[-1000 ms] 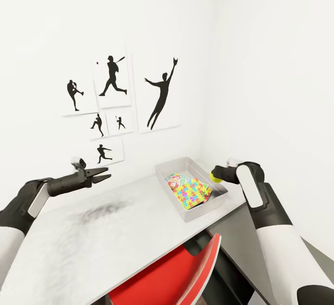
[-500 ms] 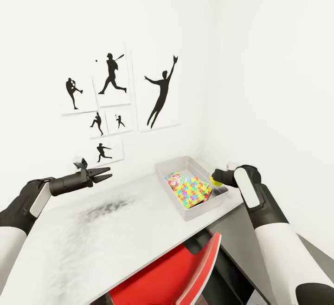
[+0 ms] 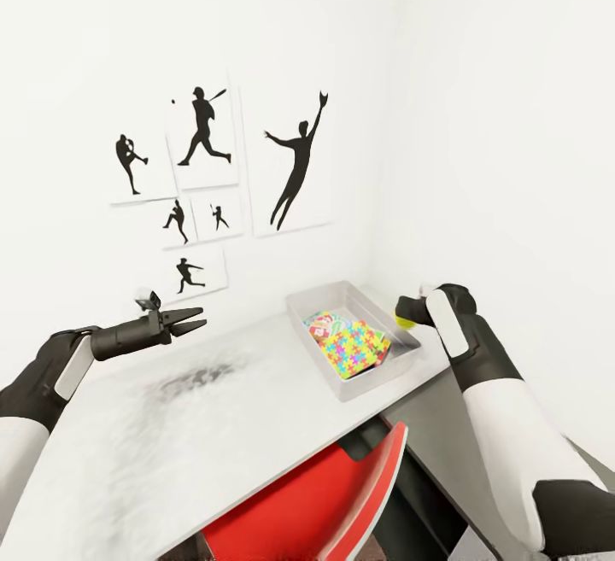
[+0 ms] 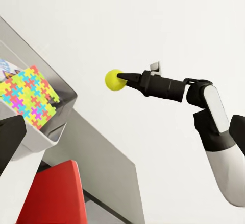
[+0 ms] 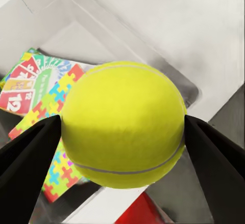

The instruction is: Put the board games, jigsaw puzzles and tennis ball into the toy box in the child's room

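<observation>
The right gripper [image 5: 122,132] pinches the tennis ball [image 5: 122,124] between its two dark fingers [image 5: 28,152], one pressed to each side of the ball. In the head view the ball [image 3: 403,317] sits at the tip of the right gripper [image 3: 408,315], just at the near-right rim of the toy box [image 3: 325,298]. In the right wrist view the open bin [image 5: 61,14] lies beyond and below the ball.

To drop it well, the gripper should probably carry the ball a little further inward, clear of the rim, and low over the contents before parting its fingers. A ball released from height onto flat slabs may bounce or roll out over the shallow flared wall.

Below the ball, the bin holds a jigsaw puzzle [image 5: 53,109] on top, with a gap between it and the wall nearest the gripper. A board game [image 5: 25,81] with red numbered cards pictured on it lies partly under it, further from the gripper. Whether more toys lie beneath cannot be told.

Well away across the table [image 3: 188,424], the left gripper [image 3: 195,318] hovers above the white top with its fingers a little apart, holding nothing. A red chair [image 3: 325,501] stands below the table's near edge.
</observation>
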You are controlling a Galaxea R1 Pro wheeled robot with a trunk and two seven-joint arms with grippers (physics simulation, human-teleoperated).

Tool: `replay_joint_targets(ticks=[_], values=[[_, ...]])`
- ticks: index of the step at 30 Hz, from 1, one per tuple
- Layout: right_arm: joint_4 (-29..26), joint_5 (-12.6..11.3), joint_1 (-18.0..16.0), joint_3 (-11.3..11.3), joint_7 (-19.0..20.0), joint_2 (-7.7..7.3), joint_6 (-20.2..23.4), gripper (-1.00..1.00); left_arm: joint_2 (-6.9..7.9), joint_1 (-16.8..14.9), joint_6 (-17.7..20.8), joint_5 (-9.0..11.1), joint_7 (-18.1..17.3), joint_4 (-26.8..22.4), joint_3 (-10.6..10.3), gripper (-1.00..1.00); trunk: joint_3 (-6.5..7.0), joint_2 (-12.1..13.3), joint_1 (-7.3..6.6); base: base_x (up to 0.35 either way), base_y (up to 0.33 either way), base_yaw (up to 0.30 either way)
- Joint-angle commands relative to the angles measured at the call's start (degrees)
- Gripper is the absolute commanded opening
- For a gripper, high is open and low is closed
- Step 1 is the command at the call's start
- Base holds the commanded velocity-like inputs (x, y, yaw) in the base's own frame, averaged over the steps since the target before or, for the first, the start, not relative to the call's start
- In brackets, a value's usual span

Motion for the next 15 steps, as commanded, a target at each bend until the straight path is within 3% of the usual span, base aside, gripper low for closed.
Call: replay_joint_targets(ticks=[1,5,15], values=[[1.2,0.7,-0.6,0.1,-0.5,0.05,0.1,-1.00,0.02,-0.1,0.5,0.2,-0.1,0.0,0.0,1.00,-0.24,-0.1,0.04,0.000,0.000,0.000],[2.7,1.8,-1.8,0.1,-0.5,0.22,0.0,-1.00,0.02,-0.1,0.5,0.2,-0.1,0.0,0.0,1.00,-0.61,-0.1,0.04,0.000,0.000,0.000],[9.5,1.9,-3.8,0.2,0.0,0.33,-4.8,-1.00,0.02,-0.1,0.5,0.3,-0.2,0.0,0.1,1.00,-1.56,-0.1,0.04,0.000,0.000,0.000]])
